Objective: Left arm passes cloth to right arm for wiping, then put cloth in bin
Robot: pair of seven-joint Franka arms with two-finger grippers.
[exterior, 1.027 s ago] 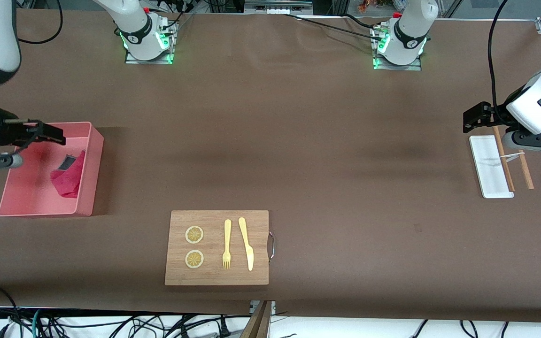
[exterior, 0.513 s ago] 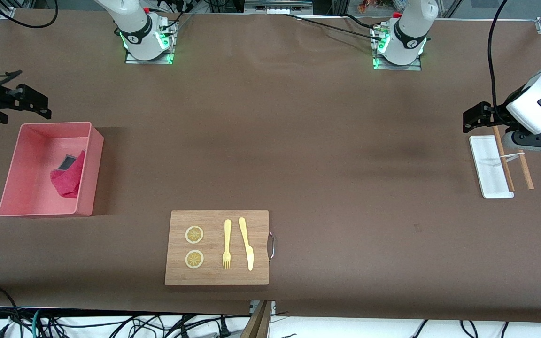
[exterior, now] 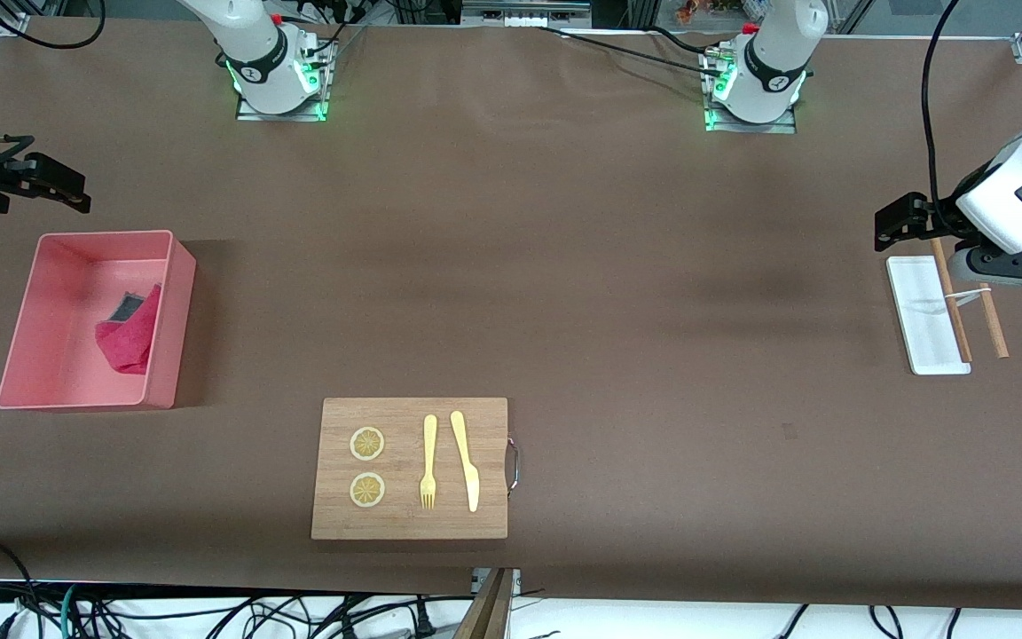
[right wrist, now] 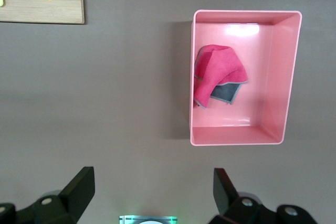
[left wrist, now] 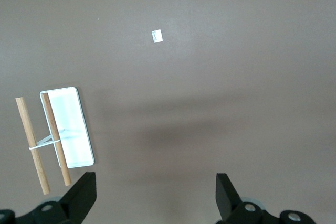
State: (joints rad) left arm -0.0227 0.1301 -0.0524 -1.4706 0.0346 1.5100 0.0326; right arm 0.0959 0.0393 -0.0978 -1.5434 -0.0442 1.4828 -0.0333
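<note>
Already the cloth (exterior: 129,339) lies crumpled in the bin (exterior: 176,330) (against one long wall). Right gripper (exterior: 54,186) hovers over bare table just past the bin, fingers apart, seemingly empty; left gripper (exterior: 894,224), jaws spread, waits over the white tray (exterior: 919,319).

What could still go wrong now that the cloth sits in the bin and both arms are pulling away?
Little seems left to fail. The cloth lies bunched against one wall of the bin, below the rim, so spilling out looks unlikely. The left gripper, open, hangs over the white tray and the wooden sticks; dropping there could knock them. The right gripper, open, is off the bin.
</note>
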